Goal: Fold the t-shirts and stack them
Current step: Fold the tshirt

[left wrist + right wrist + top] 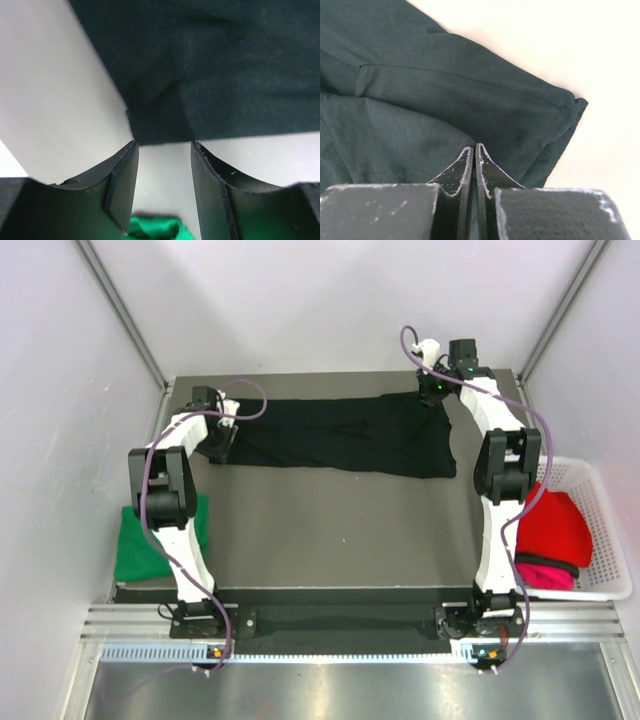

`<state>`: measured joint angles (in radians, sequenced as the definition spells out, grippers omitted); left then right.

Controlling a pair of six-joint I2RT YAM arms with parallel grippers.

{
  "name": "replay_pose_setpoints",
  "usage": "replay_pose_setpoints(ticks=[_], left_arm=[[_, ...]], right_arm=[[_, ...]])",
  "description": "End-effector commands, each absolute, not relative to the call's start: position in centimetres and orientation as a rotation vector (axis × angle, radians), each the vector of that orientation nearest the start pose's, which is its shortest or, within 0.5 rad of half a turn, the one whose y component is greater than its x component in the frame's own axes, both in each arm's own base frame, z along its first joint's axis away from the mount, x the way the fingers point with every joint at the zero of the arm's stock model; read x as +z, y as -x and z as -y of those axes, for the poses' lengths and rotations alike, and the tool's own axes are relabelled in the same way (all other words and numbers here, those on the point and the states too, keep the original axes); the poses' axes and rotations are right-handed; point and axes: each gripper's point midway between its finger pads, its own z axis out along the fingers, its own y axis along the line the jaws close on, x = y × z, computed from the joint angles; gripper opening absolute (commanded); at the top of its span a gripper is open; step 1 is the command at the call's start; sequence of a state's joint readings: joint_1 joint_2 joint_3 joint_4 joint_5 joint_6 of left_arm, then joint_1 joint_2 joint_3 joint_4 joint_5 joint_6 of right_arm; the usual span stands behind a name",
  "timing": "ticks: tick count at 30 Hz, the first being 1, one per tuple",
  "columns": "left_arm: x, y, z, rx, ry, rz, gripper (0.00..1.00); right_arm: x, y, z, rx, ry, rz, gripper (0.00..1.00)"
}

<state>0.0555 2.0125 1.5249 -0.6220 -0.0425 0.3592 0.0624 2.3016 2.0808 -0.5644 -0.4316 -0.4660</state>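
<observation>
Left fingers (120, 190) apart, black t-shirt (225, 75) just ahead, right fingers (462, 172) closed

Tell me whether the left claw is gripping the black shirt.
No, the left claw stands open, and the black shirt lies just beyond its tips with nothing between them.

Left pincer (162, 146) reaches far forward, jaws parted; right pincer (472, 149) likewise extended far, jaws pressed tight together.

The right gripper (473, 148) had its jaws pressed together, tips over the black shirt (445, 95), which lay creased on the pale table (560, 35).
</observation>
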Motion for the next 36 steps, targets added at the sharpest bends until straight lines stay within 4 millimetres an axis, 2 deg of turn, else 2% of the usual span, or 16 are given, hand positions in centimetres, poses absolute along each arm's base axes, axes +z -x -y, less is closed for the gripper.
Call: replay_pose_setpoints(ticks=[1, 7, 10, 11, 13, 21, 23, 36], left_arm=[[4.5, -47.0, -5.0, 0.184, -0.357, -2.635, 0.51], [3.4, -47.2, -5.2, 0.186, -0.347, -2.655, 0.48], [3.0, -46.7, -5.3, 0.17, -0.346, -2.672, 0.26], [2.9, -46.5, -5.3, 0.164, -0.348, -2.675, 0.14], [2.5, -45.8, -5.3, 0.161, -0.362, -2.691, 0.01], [2.7, -43.2, -5.4, 0.173, -0.388, -2.712, 0.0], [3.2, -42.9, -5.4, 0.182, -0.389, -2.699, 0.0], [3.1, -40.7, -5.6, 0.209, -0.381, -2.715, 0.0]], right_arm=[[14.0, -59.1, -10.4, 0.307, 0.801, -2.079, 0.0], [14.0, -59.0, -10.4, 0.304, 0.805, -2.08, 0.0], [14.0, -59.1, -10.4, 0.304, 0.802, -2.079, 0.0], [13.8, -59.1, -10.4, 0.307, 0.802, -2.081, 0.0], [13.7, -59.1, -10.4, 0.309, 0.799, -2.084, 0.0], [13.3, -59.8, -10.0, 0.295, 0.77, -2.094, 0.0], [13.6, -60.0, -9.9, 0.284, 0.759, -2.09, 0.0], [14.4, -60.5, -10.0, 0.294, 0.737, -2.07, 0.0]])
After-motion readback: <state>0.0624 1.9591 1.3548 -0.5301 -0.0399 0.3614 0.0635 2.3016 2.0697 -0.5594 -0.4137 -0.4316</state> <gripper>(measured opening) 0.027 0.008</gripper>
